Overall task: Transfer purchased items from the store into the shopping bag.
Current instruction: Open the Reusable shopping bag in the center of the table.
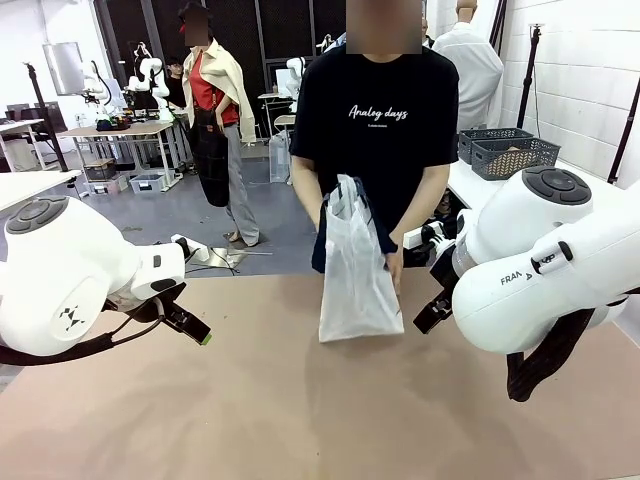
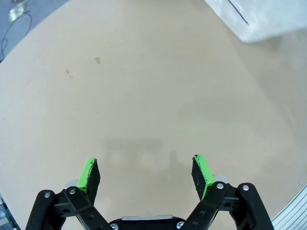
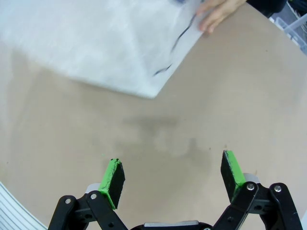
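A person in a black T-shirt stands at the far side of the brown table (image 1: 300, 420) and holds the shopping bag (image 1: 355, 265) upright in front of the body, its lower end down at the tabletop. The bag looks pale and cloudy, with pale handles at the top. One hand (image 1: 393, 268) lies against the side of the bag with the fingers curled on the plastic. The other hand is hidden behind the top of the bag, so its grip cannot be told. The left gripper (image 1: 195, 325) hangs low over the table, well to the left of the bag. Its fingers are spread wide and nothing is between them. From its wrist, the left gripper (image 2: 146, 165) looks down on bare table (image 2: 144, 96), with a corner of the bag (image 2: 259, 17) far ahead at the upper right. The right gripper (image 1: 432, 310) sits just to the right of the bag, near its lower corner, and is apart from it. From its wrist, the right gripper (image 3: 172, 170) is also spread wide and empty. The bag (image 3: 96, 43) lies blurred beyond its fingertips, and the person's hand (image 3: 218, 12) pinches the bag's edge. Well behind the bag and to its right, a dark grey slotted basket (image 1: 520, 157) stands on a white side table. Something brownish lies inside it, too small to make out.
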`<action>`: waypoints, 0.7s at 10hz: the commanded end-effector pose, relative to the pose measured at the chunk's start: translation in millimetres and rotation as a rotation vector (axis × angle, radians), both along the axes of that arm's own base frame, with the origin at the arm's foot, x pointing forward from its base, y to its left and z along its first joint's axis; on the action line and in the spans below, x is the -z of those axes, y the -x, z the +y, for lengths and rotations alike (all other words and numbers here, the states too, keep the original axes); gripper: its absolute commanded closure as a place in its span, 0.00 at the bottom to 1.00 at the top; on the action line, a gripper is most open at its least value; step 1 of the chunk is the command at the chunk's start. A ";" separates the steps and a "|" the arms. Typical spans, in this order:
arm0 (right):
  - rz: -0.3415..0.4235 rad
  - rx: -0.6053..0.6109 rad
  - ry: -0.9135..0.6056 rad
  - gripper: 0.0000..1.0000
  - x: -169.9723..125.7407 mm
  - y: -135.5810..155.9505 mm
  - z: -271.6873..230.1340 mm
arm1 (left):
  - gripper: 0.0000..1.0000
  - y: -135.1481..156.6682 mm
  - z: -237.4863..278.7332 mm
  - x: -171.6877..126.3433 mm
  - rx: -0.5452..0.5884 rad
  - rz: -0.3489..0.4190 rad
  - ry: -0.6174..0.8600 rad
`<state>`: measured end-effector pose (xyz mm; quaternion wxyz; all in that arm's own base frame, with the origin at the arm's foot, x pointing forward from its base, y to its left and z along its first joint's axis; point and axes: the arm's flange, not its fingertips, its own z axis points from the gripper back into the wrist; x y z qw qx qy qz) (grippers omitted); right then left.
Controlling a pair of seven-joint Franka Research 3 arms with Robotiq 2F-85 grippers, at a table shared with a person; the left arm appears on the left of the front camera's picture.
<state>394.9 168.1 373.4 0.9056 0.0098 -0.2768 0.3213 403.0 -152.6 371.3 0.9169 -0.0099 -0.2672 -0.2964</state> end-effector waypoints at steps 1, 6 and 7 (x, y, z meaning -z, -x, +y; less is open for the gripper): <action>0.000 0.000 0.000 0.00 0.0 0.0 -0.1 | 0.00 -0.4 1.4 0.0 -0.003 0.000 0.002; 0.000 0.000 0.000 0.00 0.0 0.0 -0.1 | 0.00 -0.4 1.4 0.0 -0.003 0.000 0.002; 0.000 0.000 0.000 0.00 0.0 0.0 -0.1 | 0.00 -0.4 1.4 0.0 -0.003 0.000 0.002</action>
